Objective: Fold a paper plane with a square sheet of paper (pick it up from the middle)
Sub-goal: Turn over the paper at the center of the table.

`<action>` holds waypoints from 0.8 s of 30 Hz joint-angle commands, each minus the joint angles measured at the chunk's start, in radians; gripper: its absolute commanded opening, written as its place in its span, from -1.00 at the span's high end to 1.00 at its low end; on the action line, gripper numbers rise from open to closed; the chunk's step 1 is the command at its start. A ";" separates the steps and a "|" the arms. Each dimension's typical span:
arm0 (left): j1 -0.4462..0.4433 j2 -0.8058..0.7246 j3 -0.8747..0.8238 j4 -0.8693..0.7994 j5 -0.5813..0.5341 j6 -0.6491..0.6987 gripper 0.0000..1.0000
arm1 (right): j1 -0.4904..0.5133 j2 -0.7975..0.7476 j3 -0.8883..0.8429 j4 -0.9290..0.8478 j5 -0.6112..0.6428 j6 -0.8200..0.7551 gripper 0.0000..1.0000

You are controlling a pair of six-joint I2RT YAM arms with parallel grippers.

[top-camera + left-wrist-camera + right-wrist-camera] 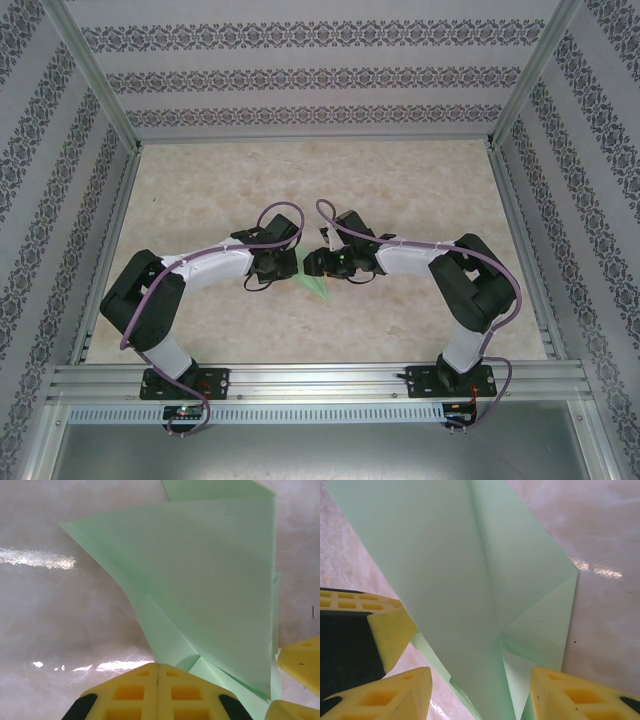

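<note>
Top view: see paper plane (314,284) mid-table (430,190), part-folded, green triangle with tip pointing near; wedged between 2 pincers; left gripper (284,262) just left of its far end, right gripper (322,264) just right of it, both overlapping the paper from above.

Left wrist view: left gripper (157,666) clenched, 2 yellow pads flush, no gap; paper plane (210,580) starts right at the pad tips and fans away to the right, big flap raised over lower layers; can't tell whether a corner is nipped between the pads or only touching them; right pincer's fingers (302,657) just right of the paper's edge.

Right wrist view: right gripper (480,680) released, pads well apart; paper plane (445,570) runs down into the gap between the 2 pads, centre crease roughly on the midline; no pad seen pressing on it, small gap visible on the left side only; folded corner flap sits just ahead of the right-hand pad; left pincer's fingertip (392,630) touching the paper's left edge.
</note>
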 commanded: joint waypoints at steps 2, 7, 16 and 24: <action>0.007 -0.029 0.002 0.032 -0.001 0.017 1.00 | 0.007 -0.034 -0.001 0.005 0.034 -0.033 -0.10; 0.007 -0.027 -0.003 0.038 0.005 0.014 1.00 | 0.002 -0.013 0.018 -0.020 0.048 -0.046 -0.11; 0.007 -0.016 0.001 0.045 0.017 0.013 1.00 | -0.001 -0.005 0.032 -0.009 0.087 -0.047 -0.14; 0.007 -0.012 0.007 0.043 0.015 0.013 1.00 | 0.017 0.018 0.023 0.020 -0.013 -0.047 -0.14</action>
